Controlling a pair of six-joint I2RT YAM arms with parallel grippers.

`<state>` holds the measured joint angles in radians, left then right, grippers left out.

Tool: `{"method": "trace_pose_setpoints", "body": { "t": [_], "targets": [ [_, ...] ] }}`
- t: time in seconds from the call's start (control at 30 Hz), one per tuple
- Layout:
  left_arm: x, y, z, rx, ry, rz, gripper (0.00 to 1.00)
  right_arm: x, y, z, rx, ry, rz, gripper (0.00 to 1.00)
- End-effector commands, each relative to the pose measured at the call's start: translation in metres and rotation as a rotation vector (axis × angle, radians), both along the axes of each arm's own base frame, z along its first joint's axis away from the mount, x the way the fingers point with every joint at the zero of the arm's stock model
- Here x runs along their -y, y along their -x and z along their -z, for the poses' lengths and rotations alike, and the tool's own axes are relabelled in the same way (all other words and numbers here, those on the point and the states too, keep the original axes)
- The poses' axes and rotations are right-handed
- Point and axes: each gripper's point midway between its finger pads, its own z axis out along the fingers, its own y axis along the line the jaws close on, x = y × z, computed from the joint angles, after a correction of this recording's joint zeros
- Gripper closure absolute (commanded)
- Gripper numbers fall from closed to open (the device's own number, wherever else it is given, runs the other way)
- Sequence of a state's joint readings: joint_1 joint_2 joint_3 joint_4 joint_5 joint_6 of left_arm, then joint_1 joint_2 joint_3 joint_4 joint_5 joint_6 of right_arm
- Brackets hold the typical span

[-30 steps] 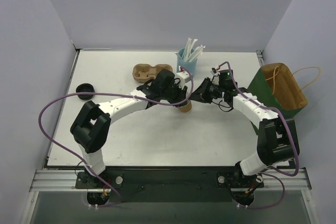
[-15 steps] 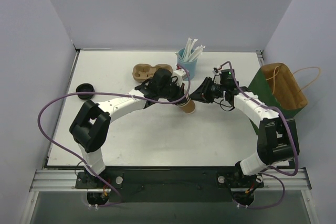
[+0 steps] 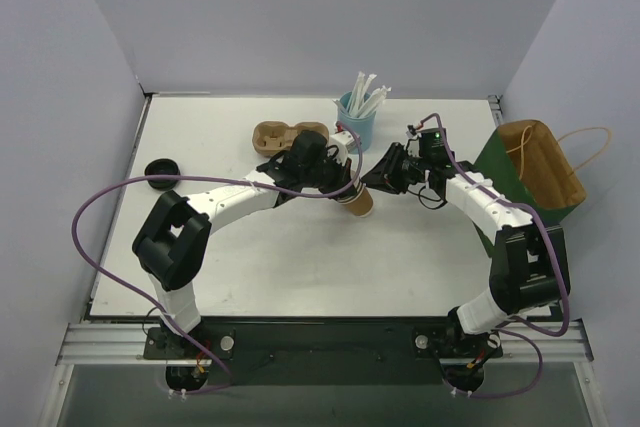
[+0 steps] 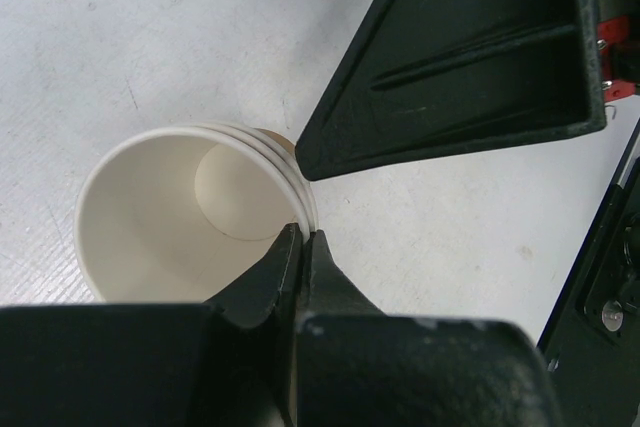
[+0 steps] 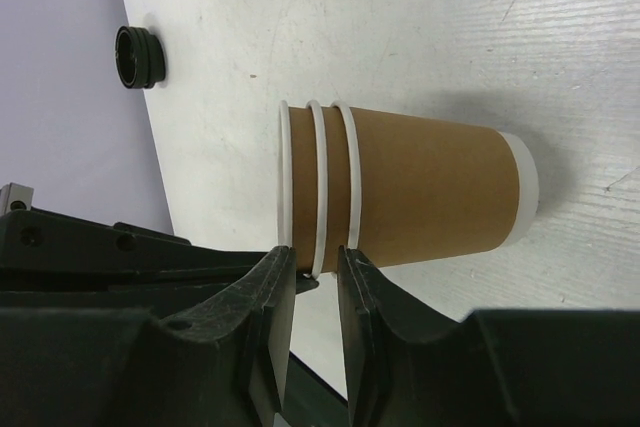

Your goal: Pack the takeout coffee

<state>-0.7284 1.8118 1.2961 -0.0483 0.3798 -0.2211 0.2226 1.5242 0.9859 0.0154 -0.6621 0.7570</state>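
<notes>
Right gripper (image 3: 377, 176) has parted beside the tapered tan paper cup (image 5: 420, 192) (white-rimmed); left gripper (image 4: 303, 235) pinches it.

The cup (image 5: 430, 187) was matt tan paper with smooth white rims. The worktop (image 4: 130, 27) was white, matt and scratched. The carrier (image 3: 268, 135) was dull brown pulp.

Left arm (image 3: 225, 197) reaches from the table (image 3: 250, 267) near edge toward its centre. Left gripper (image 4: 303, 239) is clamped on a cup (image 4: 170, 217) rim, jaws nearly touching. Right arm (image 3: 485, 202) extends inward opposite it. Right gripper (image 5: 317, 259) jaws stand narrowly parted.
</notes>
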Motion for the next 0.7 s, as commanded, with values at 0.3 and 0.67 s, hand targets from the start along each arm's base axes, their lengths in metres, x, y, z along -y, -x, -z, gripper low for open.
{"method": "trace_pose_setpoints", "body": {
  "t": [0.3, 0.67],
  "targets": [
    [0.007, 0.0, -0.026, 0.05, 0.078, 0.026, 1.0, -0.006, -0.001, 0.007, -0.023, 0.023, -0.009, 0.76],
    [0.008, 0.001, -0.023, 0.046, 0.077, 0.028, 1.0, -0.009, -0.003, 0.014, -0.011, 0.037, -0.015, 0.75]
  ]
}}
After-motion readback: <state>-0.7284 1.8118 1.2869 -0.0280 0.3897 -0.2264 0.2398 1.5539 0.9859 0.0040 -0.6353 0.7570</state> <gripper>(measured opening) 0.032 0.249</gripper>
